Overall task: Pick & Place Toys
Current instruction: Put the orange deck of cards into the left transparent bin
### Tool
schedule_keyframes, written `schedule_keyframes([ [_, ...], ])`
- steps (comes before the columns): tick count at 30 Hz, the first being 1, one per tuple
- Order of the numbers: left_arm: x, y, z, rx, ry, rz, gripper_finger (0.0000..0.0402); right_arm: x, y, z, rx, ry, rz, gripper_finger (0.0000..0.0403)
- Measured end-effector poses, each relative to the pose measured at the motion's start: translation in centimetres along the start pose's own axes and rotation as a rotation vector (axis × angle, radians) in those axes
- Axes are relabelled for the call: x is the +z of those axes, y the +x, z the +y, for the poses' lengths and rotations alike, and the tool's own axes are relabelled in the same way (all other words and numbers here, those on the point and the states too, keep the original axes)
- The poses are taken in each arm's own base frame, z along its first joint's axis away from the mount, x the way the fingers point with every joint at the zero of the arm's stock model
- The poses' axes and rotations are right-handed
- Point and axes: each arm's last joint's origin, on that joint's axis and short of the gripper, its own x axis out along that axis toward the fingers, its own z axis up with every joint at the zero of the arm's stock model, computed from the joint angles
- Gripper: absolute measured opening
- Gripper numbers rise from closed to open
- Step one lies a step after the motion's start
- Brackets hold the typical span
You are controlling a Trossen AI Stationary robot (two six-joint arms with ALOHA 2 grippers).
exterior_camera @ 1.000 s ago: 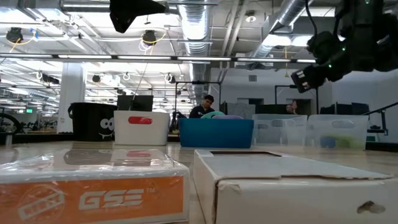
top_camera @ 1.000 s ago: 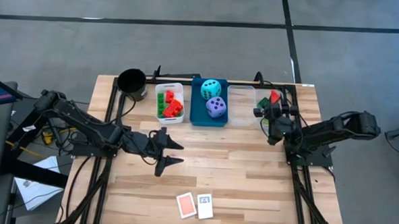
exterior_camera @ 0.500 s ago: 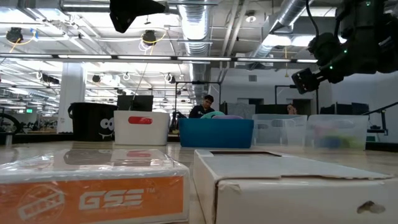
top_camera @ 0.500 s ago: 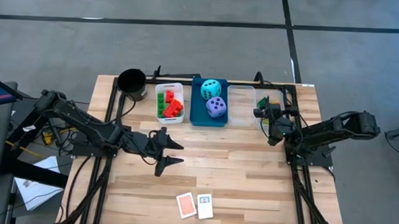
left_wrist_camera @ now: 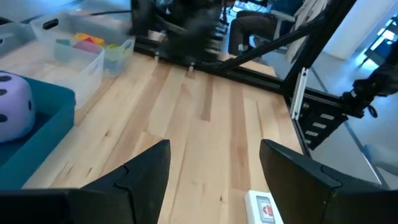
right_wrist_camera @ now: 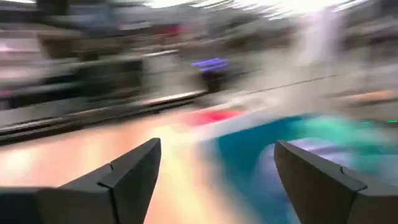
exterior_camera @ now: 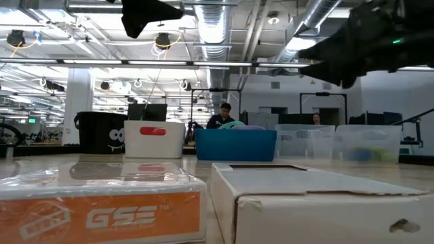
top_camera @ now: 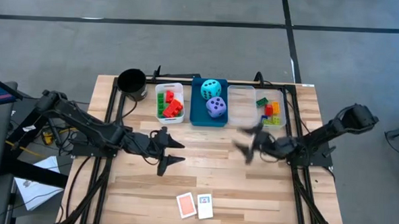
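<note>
Two cards, one orange (top_camera: 186, 205) and one white (top_camera: 204, 205), lie flat near the table's front edge. Red and green bricks (top_camera: 170, 105) fill a white bin. The cyan die (top_camera: 211, 88) and the purple die (top_camera: 216, 107) sit in a blue bin. More bricks (top_camera: 272, 110) lie in the far-right clear bin. My left gripper (top_camera: 179, 153) hovers open above the table's middle, pointing right, with nothing between its fingers. My right gripper (top_camera: 242, 145) hangs open and blurred right of centre, pointing left, and is also empty (right_wrist_camera: 217, 149).
A black cup (top_camera: 132, 83) stands at the far left. An empty clear bin (top_camera: 240, 104) sits between the blue bin (top_camera: 198, 116) and the bin of bricks. Bare wood lies between the two grippers and toward the front edge, where the cards lie.
My right gripper has swung away from the far-right clear bin toward the table's middle and near side. It has turned from pointing down to pointing left. The red and green bricks seen by its fingers now lie in that bin.
</note>
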Motion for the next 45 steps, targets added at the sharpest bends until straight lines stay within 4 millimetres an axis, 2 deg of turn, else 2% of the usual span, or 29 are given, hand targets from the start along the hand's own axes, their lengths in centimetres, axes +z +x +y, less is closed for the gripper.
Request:
schedule_keyframes([
  [3, -0.2, 0.7, -0.2, -0.005, -0.004, -0.009, 0.0240, -0.9, -0.9, 1.6, 0.320, 0.131, 0.124, 0.0306],
  [6, -1.2, 1.9, -0.6, -0.083, 0.006, 0.043, 0.0240, -1.5, -1.9, 2.7, 0.499, 0.227, 0.243, 0.0306],
  [10, -3.0, 3.8, -1.8, -0.227, 0.095, 0.093, 0.0240, -1.4, -2.9, 4.5, 0.580, 0.186, 0.302, 0.0305],
  [16, -5.4, 5.8, -2.8, -0.226, 0.237, 0.095, 0.0240, 0.6, -3.0, 6.6, 0.644, -0.007, 0.184, 0.0305],
  [21, -7.0, 5.8, -3.0, -0.219, 0.321, 0.190, 0.0240, 1.5, -2.9, 7.3, 0.667, -0.080, 0.127, 0.0305],
  [29, -8.8, 4.4, -4.8, -0.292, 0.834, 0.222, 0.0240, 1.4, -2.6, 7.0, 0.634, -0.070, 0.140, 0.0305],
  [32, -9.2, 4.0, -5.3, -0.336, 0.963, 0.210, 0.0240, 1.4, -2.3, 6.8, 0.614, -0.061, 0.139, 0.0305],
  [35, -9.3, 3.9, -5.5, -0.407, 0.967, 0.218, 0.0241, 1.6, -1.8, 6.4, 0.584, -0.028, 0.137, 0.0305],
  [41, -9.2, 4.3, -4.7, -0.480, 0.868, 0.267, 0.0241, 1.6, -0.7, 5.5, 0.506, 0.074, 0.158, 0.0305],
  [45, -9.0, 4.6, -4.3, -0.533, 0.846, 0.274, 0.0256, 1.7, -0.1, 5.0, 0.464, 0.119, 0.163, 0.0305],
])
